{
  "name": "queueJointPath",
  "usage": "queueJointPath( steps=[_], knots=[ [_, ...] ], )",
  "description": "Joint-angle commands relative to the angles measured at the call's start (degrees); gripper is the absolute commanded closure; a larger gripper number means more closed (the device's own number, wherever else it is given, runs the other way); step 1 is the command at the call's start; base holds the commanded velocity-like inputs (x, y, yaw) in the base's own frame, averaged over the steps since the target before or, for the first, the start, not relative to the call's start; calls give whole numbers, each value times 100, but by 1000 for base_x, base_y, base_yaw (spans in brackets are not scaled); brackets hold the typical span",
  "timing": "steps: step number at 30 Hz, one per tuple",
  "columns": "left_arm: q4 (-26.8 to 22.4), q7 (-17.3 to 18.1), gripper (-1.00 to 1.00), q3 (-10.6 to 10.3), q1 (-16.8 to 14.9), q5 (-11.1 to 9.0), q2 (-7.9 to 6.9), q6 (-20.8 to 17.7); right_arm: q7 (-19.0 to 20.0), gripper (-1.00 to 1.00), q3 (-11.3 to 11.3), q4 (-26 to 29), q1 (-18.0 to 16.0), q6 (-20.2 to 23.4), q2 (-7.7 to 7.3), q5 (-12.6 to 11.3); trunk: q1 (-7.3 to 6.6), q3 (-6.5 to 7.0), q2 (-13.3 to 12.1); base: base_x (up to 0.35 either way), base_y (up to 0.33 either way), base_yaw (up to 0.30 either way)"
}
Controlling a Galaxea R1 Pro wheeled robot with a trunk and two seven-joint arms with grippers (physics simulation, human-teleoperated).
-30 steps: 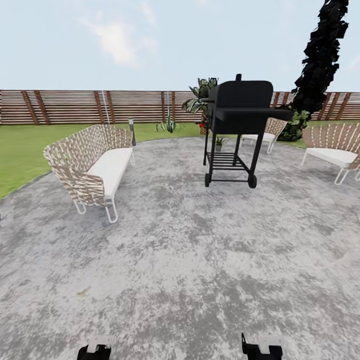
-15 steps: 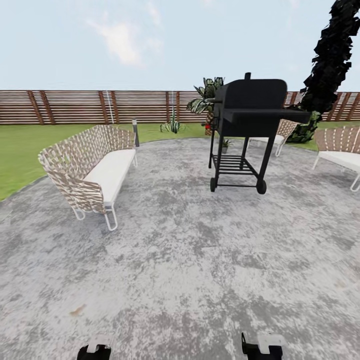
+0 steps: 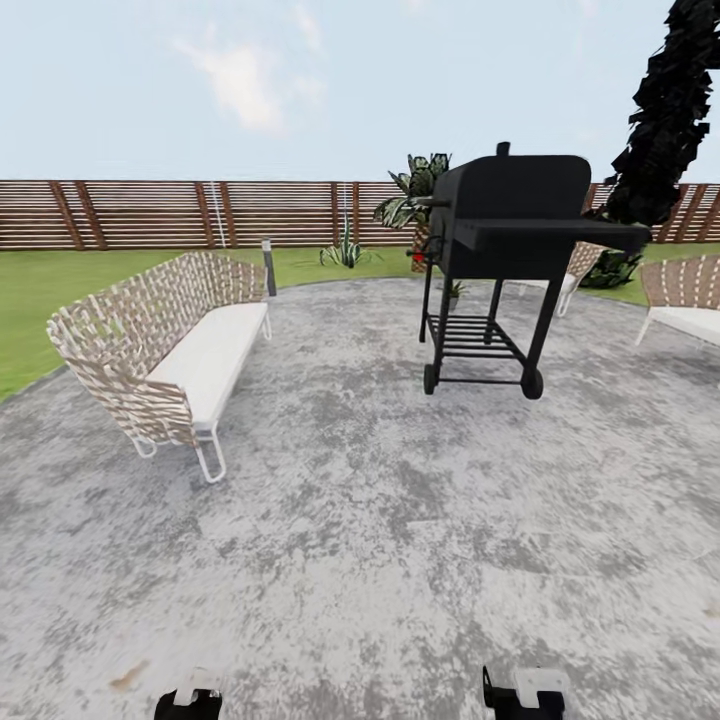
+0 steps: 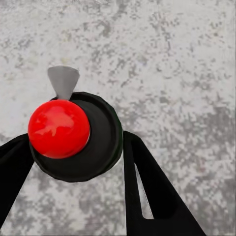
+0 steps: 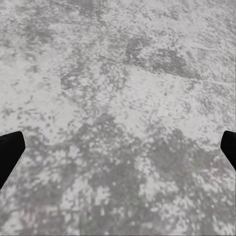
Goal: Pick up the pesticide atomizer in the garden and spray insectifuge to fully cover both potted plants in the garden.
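Note:
In the left wrist view my left gripper [image 4: 73,140] is shut on the pesticide atomizer [image 4: 64,130], seen end-on as a black round body with a red knob and a grey nozzle tip. The black fingers [image 4: 152,191] press on both sides of it. My right gripper [image 5: 118,147] is open over bare paving, with nothing between its fingertips. In the head view both grippers [image 3: 187,700] [image 3: 525,693] sit low at the near edge. Far off, a small potted plant [image 3: 454,290] shows behind the grill's legs. A low spiky rosette [image 3: 345,252] stands at the patio's far rim.
I am on the round grey patio [image 3: 380,520]. A black wheeled grill [image 3: 500,250] stands ahead right, a woven sofa [image 3: 170,345] ahead left, and woven chairs [image 3: 690,300] at the right. A tall palm-like plant [image 3: 415,195], lawn [image 3: 60,290] and a slatted fence [image 3: 200,213] lie beyond.
The whole head view has shifted: the camera has moved forward, so the grill and sofa look nearer and larger. Both grippers hold the same place in the picture.

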State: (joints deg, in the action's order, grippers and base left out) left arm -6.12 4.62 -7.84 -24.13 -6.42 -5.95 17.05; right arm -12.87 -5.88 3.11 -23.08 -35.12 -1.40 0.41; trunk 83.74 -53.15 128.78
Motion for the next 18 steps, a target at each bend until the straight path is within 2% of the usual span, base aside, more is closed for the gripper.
queueJointPath(
  steps=[1, 18],
  knots=[
    [5, 22, 100, -42, -4, -61, -3, 18, -49, -100, -48, -4, -3, -4, 0, 4, 2, -5, 2, 340, 0, 0],
    [5, 22, 100, -42, -4, -61, -3, 18, -49, -100, -52, -4, -3, -4, 0, 4, 2, -5, 2, 340, 0, 0]
  ],
)
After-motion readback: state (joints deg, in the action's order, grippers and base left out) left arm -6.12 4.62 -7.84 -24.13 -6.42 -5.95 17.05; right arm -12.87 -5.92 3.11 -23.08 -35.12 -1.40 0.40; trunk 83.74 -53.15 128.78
